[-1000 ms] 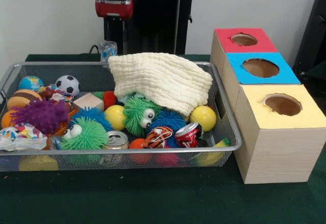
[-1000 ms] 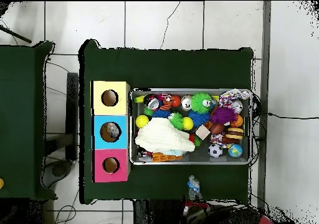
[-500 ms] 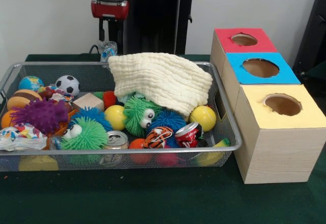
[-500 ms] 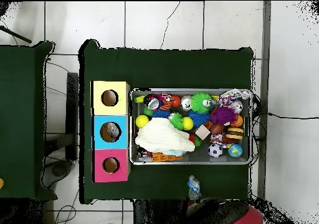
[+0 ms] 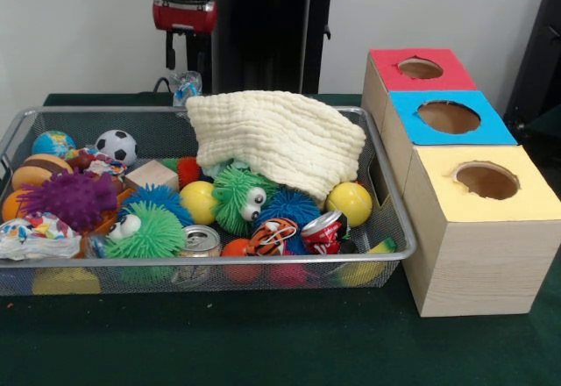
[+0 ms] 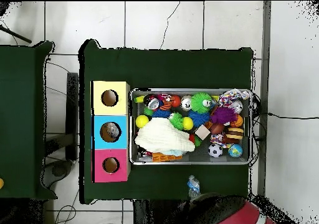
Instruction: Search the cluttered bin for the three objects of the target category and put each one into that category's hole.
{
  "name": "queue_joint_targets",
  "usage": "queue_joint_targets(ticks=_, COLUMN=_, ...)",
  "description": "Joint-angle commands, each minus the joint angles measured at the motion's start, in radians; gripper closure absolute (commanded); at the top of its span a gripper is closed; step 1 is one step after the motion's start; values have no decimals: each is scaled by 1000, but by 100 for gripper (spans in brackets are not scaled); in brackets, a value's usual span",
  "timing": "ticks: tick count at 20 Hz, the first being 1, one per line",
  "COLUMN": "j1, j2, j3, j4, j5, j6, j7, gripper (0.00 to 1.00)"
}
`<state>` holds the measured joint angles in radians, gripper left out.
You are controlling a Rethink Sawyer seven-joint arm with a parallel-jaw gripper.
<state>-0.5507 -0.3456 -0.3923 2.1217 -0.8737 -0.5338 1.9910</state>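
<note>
Green cloth-covered table (image 5: 280, 351) before a pale wall; tiled floor around it in the overhead view. Arm: drawn back, upright behind the bin, red-banded wrist section at the front view's top; the gripper (image 5: 186, 46) hangs just below that band, raised above the table, and it is open. It holds nothing visible. Wire mesh bin (image 5: 391, 202): one, below and forward of the gripper. Contents, all lower than the gripper: cream cloth (image 5: 279, 139), one, draped over the heap just right of the gripper's line; yellow balls (image 5: 350, 203), two showing; drink cans (image 5: 202, 241), two, at the near wall; spiky green toys with eyes (image 5: 238, 196), two; purple spiky ball (image 5: 72, 199), one; soccer ball (image 5: 116, 146), one; globe ball (image 5: 53, 144), one; wooden block (image 5: 151, 175), one. Hole boxes: three in a row, well right of the gripper — red box (image 5: 416, 68), blue box (image 5: 449, 117), yellow box (image 5: 485, 182). Against the picture one second earlier: the red band sits further left; bin contents unchanged; in the overhead view more of the arm's red shell (image 6: 237, 214) shows at the bottom edge.
</note>
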Motion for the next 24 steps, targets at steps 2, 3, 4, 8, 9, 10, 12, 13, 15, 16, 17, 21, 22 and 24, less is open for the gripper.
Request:
queue_joint_targets(ticks=2, j1=0, j2=89, j3=38, j4=-173, j5=83, j6=-132, j7=13, gripper=0)
queue_joint_targets(ticks=3, j1=2, j2=98, j3=36, j4=-175, j5=90, j6=-139, j7=11, gripper=0)
queue_joint_targets(ticks=4, j1=0, j2=104, j3=37, j4=-176, j5=92, j6=-145, j7=11, gripper=0)
queue_joint_targets(ticks=8, j1=3, j2=141, j3=31, j4=-189, j5=113, j6=-179, j7=-2, gripper=0)
queue_joint_targets(ticks=9, j1=4, j2=148, j3=30, j4=-194, j5=115, j6=-185, j7=-3, gripper=0)
queue_joint_targets(ticks=10, j1=6, j2=158, j3=27, j4=-199, j5=123, j6=-194, j7=-8, gripper=0)
queue_joint_targets(ticks=12, j1=12, j2=168, j3=23, j4=-205, j5=130, j6=-205, j7=-13, gripper=0)
queue_joint_targets(ticks=13, j1=12, j2=168, j3=23, j4=-207, j5=129, j6=-207, j7=-12, gripper=0)
queue_joint_targets(ticks=15, j1=14, j2=169, j3=21, j4=-210, j5=128, j6=-209, j7=-6, gripper=0)
queue_joint_targets(ticks=16, j1=14, j2=171, j3=22, j4=-213, j5=127, j6=-208, j7=-2, gripper=0)
queue_joint_targets(ticks=17, j1=16, j2=171, j3=21, j4=-215, j5=127, j6=-206, j7=1, gripper=0)
queue_joint_targets(ticks=21, j1=15, j2=192, j3=19, j4=-232, j5=138, j6=-224, j7=-2, gripper=0)
queue_joint_targets(ticks=22, j1=15, j2=193, j3=19, j4=-235, j5=138, j6=-223, j7=0, gripper=0)
queue_joint_targets(ticks=24, j1=18, j2=197, j3=17, j4=-237, j5=141, j6=-226, j7=-2, gripper=0)
